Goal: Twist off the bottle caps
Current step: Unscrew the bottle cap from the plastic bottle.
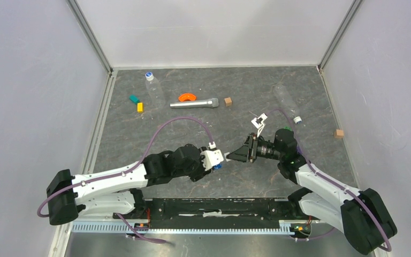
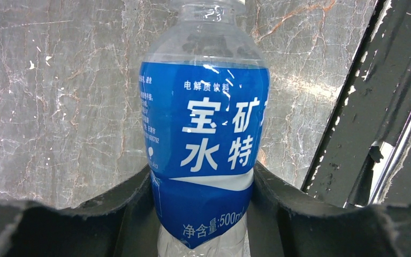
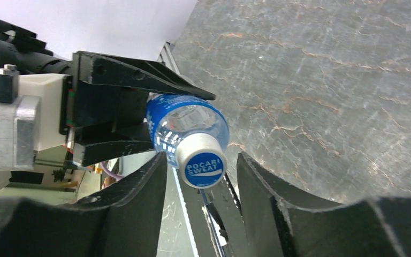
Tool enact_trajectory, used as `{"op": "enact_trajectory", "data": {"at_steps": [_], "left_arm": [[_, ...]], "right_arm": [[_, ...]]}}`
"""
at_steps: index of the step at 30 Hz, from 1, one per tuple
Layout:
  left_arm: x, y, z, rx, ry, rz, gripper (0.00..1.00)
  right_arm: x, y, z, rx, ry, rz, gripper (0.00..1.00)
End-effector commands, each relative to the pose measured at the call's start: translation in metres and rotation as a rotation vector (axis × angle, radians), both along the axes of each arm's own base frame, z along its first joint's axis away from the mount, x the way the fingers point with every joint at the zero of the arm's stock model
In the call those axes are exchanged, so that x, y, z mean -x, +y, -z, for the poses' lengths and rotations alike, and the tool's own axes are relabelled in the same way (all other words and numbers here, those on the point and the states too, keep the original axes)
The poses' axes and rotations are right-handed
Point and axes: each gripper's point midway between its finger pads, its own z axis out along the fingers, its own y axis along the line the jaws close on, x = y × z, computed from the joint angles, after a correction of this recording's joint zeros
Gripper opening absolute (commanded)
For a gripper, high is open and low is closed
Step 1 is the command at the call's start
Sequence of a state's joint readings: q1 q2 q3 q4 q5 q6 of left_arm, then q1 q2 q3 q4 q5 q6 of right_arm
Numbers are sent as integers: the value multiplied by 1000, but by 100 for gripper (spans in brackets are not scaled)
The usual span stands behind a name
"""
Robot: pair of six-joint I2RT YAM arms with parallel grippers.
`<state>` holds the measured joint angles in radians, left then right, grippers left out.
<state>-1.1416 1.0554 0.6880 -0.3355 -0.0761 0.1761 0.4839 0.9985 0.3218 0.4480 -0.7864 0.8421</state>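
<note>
My left gripper (image 2: 203,184) is shut on the blue-labelled bottle (image 2: 206,123), its fingers pressing both sides of the lower body. In the right wrist view this bottle's cap (image 3: 202,160), white-rimmed with a blue top, faces the camera. My right gripper (image 3: 200,166) is open around the cap, with a clear gap on the right side. In the top view the two grippers meet nose to nose near the table's front (image 1: 227,158). A clear bottle (image 1: 154,91) with its cap (image 1: 149,75) lies at the back left. Another bottle (image 1: 286,101) with its cap (image 1: 297,121) lies at the back right.
A silver cylinder (image 1: 194,103), an orange curved piece (image 1: 187,97) and a brown cube (image 1: 228,101) lie at the back middle. Green (image 1: 134,99) and yellow (image 1: 139,107) blocks sit at the left, and a second brown cube (image 1: 339,133) at the right. A black rail (image 1: 219,206) runs along the front.
</note>
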Motion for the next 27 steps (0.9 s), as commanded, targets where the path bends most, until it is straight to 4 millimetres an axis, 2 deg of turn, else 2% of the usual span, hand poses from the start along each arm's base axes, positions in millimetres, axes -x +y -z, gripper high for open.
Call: {"op": "enact_trajectory", "data": {"at_steps": [1, 3, 5, 7, 8, 10, 13, 17, 19, 21, 23, 27], "left_arm": [[-7, -9, -21, 42, -79, 25, 18], [-7, -8, -23, 45, -88, 21, 18], [-6, -6, -24, 50, -92, 20, 18], [-6, -6, -25, 54, -96, 18, 18], [-6, -5, -25, 54, -98, 20, 18], [-6, -5, -24, 51, -100, 26, 19], [-4, -6, -22, 45, -93, 38, 20], [-3, -6, -18, 41, -79, 35, 23], [-2, -7, -18, 52, -66, 26, 31], [-2, -9, -20, 71, -49, 1, 49], [-3, -11, -22, 93, -25, -39, 62], [0, -19, -26, 174, 18, -64, 73]], "right_arm": [[7, 5, -15, -63, -51, -53, 53], [10, 6, -14, -70, -50, -69, 46], [14, 6, -14, -87, -48, -83, 45], [17, 6, -16, -107, -55, -98, 37], [20, 7, -17, -113, -60, -111, 37], [21, 9, -18, -115, -63, -124, 44], [21, 9, -18, -116, -70, -123, 39], [25, 10, -23, -140, -91, -150, 20], [28, 10, -27, -158, -115, -162, 12], [29, 9, -28, -162, -141, -158, 10], [28, 8, -27, -153, -161, -150, 8], [21, 7, -27, -140, -196, -96, 9]]}}
